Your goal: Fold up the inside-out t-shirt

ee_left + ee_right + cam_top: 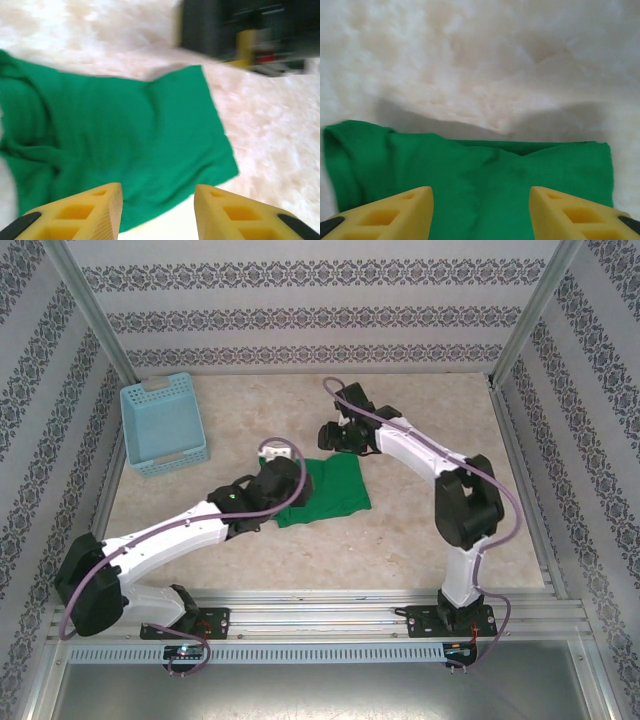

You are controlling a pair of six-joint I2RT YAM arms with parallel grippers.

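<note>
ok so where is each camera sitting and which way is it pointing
top external: fixed above and behind the arm bases, looking down on the table, blue basket and green t-shirt; left arm and right arm show.
left wrist: on the left arm, facing down at the t-shirt; open left gripper shows.
right wrist: on the right arm, facing down at the t-shirt; open right gripper shows.
shared: all three see the t-shirt.

No legible text, no labels or numbers

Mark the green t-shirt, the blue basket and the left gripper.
green t-shirt (335,492): top view, middle of the cloth.
blue basket (172,462): top view, near wall.
left gripper (156,192): left wrist view, between its fingertips.
</note>
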